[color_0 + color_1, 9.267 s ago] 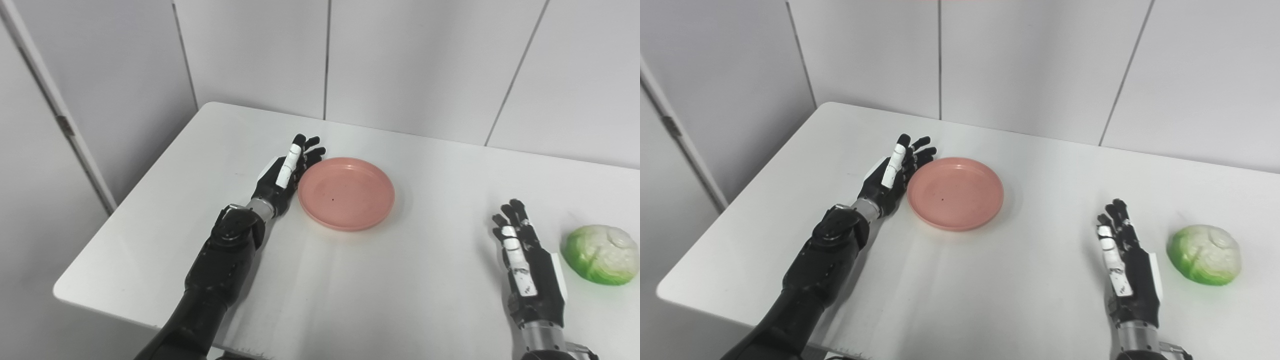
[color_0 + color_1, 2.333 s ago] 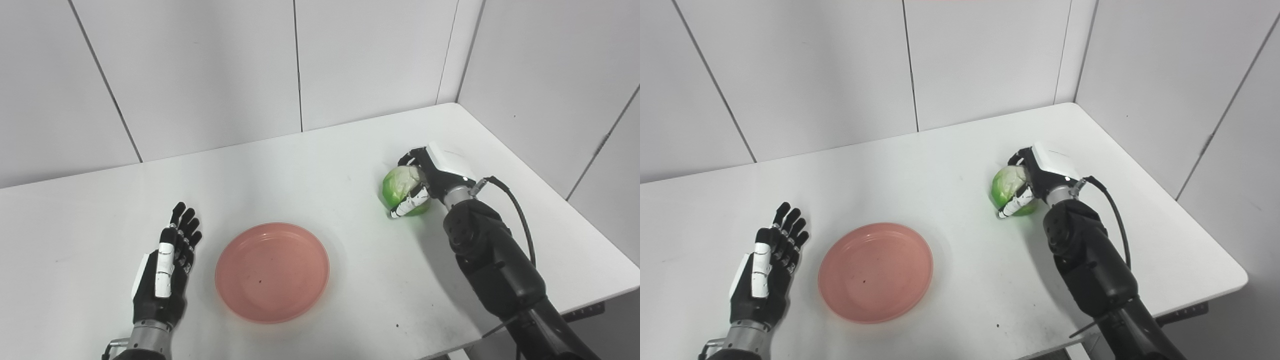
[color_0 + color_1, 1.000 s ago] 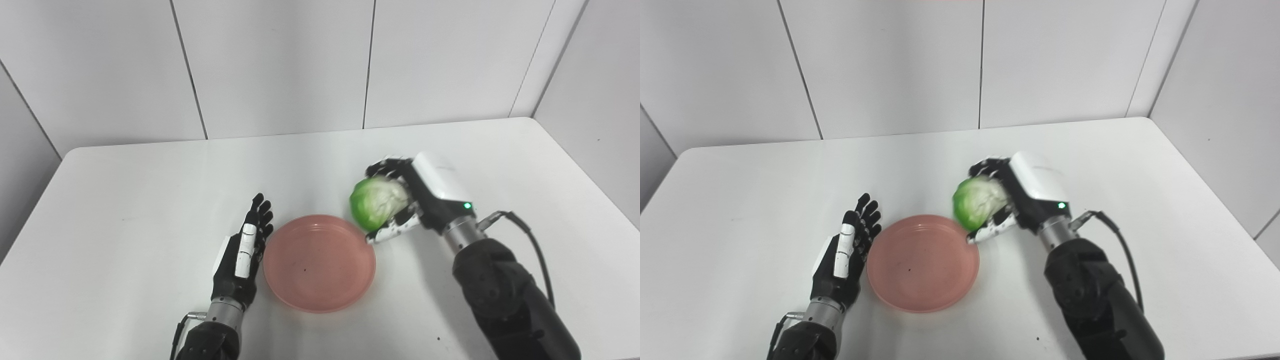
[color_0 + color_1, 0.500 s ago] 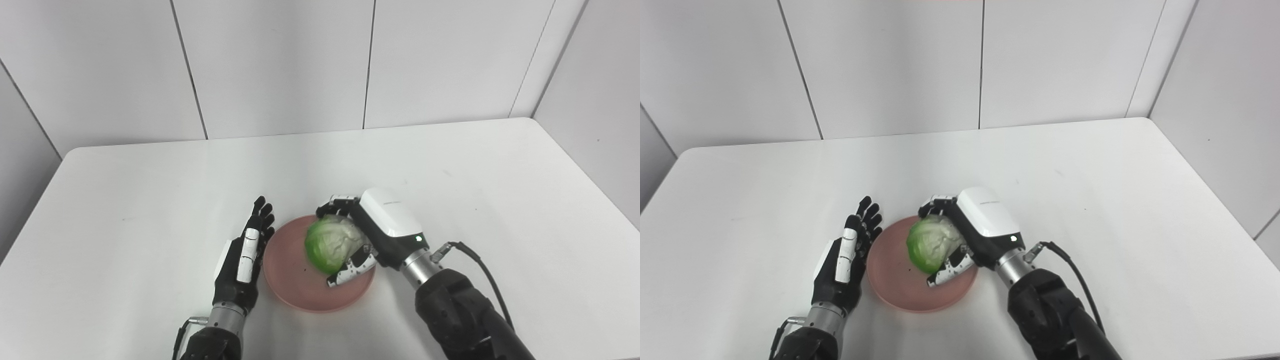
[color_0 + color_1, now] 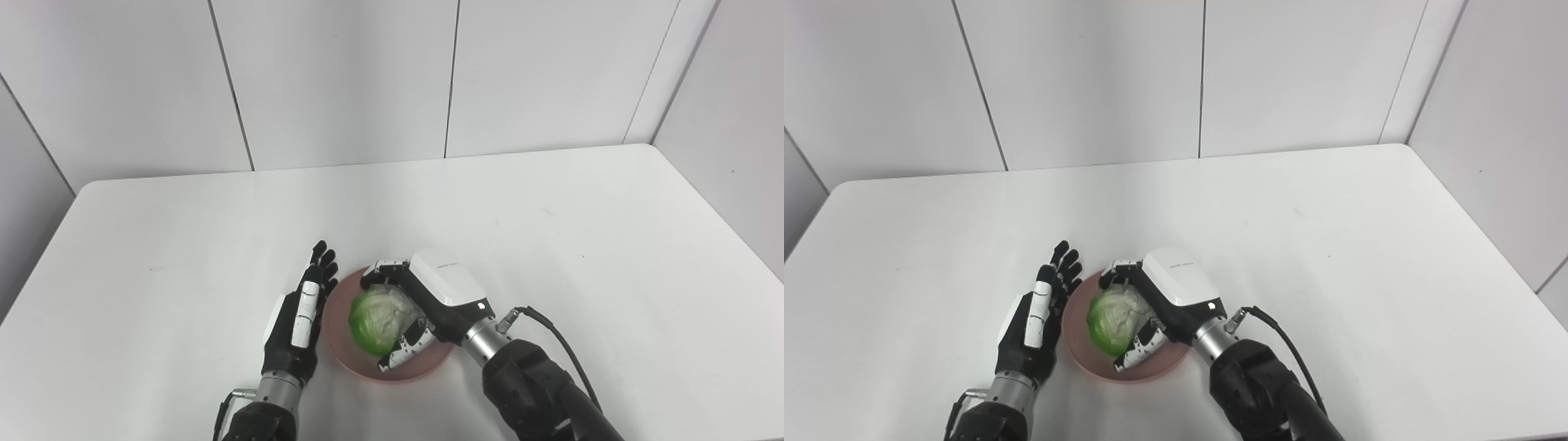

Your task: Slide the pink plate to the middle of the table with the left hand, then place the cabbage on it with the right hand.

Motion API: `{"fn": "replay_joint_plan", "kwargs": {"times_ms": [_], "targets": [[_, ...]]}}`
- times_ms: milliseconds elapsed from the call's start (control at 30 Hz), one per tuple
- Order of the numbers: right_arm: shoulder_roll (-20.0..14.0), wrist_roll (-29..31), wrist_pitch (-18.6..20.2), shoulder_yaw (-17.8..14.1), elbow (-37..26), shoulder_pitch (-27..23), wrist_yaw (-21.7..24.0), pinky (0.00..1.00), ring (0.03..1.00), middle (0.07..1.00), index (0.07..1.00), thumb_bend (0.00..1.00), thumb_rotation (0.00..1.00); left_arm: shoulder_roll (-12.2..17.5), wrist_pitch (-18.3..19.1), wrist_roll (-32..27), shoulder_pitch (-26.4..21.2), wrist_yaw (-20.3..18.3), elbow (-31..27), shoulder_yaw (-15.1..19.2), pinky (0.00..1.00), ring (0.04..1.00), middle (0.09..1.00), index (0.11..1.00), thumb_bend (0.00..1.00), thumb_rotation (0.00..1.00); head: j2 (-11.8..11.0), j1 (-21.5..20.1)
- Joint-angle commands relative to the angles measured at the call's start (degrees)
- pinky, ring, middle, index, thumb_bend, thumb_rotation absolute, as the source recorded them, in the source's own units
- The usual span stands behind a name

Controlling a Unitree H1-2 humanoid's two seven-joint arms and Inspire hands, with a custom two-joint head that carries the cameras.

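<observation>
The pink plate (image 5: 335, 312) lies on the white table near its front middle. My right hand (image 5: 429, 300) is shut on the green cabbage (image 5: 375, 317) and holds it over the plate's middle, low enough that I cannot tell whether it touches the plate. It also shows in the right eye view (image 5: 1111, 321). My left hand (image 5: 297, 321) is open and empty, fingers straight, resting edge-on right beside the plate's left rim.
The white table (image 5: 551, 233) has its far edge along a panelled wall and its right edge near another wall. A black cable (image 5: 563, 346) runs from my right wrist.
My right hand has carried the cabbage left and down from the plate's right rim to over its middle. My left hand has stayed beside the plate.
</observation>
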Motion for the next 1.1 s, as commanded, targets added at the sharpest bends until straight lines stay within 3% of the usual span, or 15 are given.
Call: {"fn": "replay_joint_plan", "kwargs": {"times_ms": [0, 133, 300, 400, 533, 667, 833, 967, 1067], "targets": [[0.53, -0.08, -2.71, 0.0, 0.04, -0.96, -1.18, 0.24, 0.297, 0.393, 0.506, 0.52, 0.0, -0.28, -1.39, 0.59, -0.29, -0.09, -0.45, -0.57, 1.0, 1.0, 1.0, 1.0, 0.74, 0.98, 0.33, 0.07], [0.52, -0.18, -3.23, 0.23, 0.76, -0.99, -1.87, 0.28, 0.34, 0.402, 0.51, 0.52, 0.0, -0.34, -0.92, 0.83, -0.28, 0.1, -0.97, -0.63, 1.0, 1.0, 1.0, 1.0, 0.74, 0.98, 0.57, -0.11], [0.07, -0.87, -4.08, 0.34, 2.05, -1.24, -2.59, 0.25, 0.314, 0.474, 0.488, 0.53, 0.0, -0.2, -0.79, 0.55, -0.35, -0.15, -0.95, -0.55, 1.0, 1.0, 1.0, 1.0, 0.74, 0.98, 0.72, -0.36], [-0.21, -1.62, -4.86, 0.26, 2.65, -1.38, -3.43, 0.3, 0.367, 0.421, 0.512, 0.52, 0.0, -0.08, -0.62, 0.69, -0.44, -0.16, -0.82, -0.6, 1.0, 1.0, 1.0, 1.0, 0.74, 0.98, 0.69, -0.45], [-0.49, -2.97, -5.46, -0.02, 3.04, -1.69, -4.88, 0.43, 0.52, 0.494, 0.491, 0.52, 0.0, -0.23, -0.14, 0.54, -0.41, 0.05, -1.11, -0.42, 1.0, 1.0, 1.0, 1.0, 0.74, 0.98, 0.86, -0.65], [-0.81, -6.36, -5.02, -0.12, 2.77, -1.92, -5.94, 0.46, 0.562, 0.503, 0.488, 0.52, 0.0, -0.12, -0.8, 0.56, -0.57, -0.03, -0.77, -0.35, 1.0, 1.0, 1.0, 1.0, 0.73, 0.97, 0.85, -0.72], [-1.17, -7.58, -3.97, -0.51, 1.88, -2.22, -3.56, 0.5, 0.618, 0.518, 0.482, 0.52, 0.0, -0.18, -0.75, 0.26, -0.83, -0.01, -0.45, -0.09, 1.0, 1.0, 1.0, 1.0, 0.73, 0.97, 0.96, -0.84], [-1.15, -7.43, -3.58, -1.19, 1.23, -2.39, -2.01, 0.51, 0.644, 0.681, 0.495, 0.52, 0.12, -0.15, -0.05, -0.1, -0.84, -0.14, -0.76, 0.03, 1.0, 1.0, 1.0, 1.0, 0.73, 0.96, 1.03, -1.33], [-0.96, -7.46, -3.8, -1.7, 1.23, -2.4, -1.87, 0.51, 0.648, 0.698, 0.496, 0.52, 0.13, -0.06, 0.18, -0.24, -0.91, -0.25, -0.74, 0.12, 1.0, 1.0, 1.0, 1.0, 0.74, 0.95, 0.87, -1.47]]}}
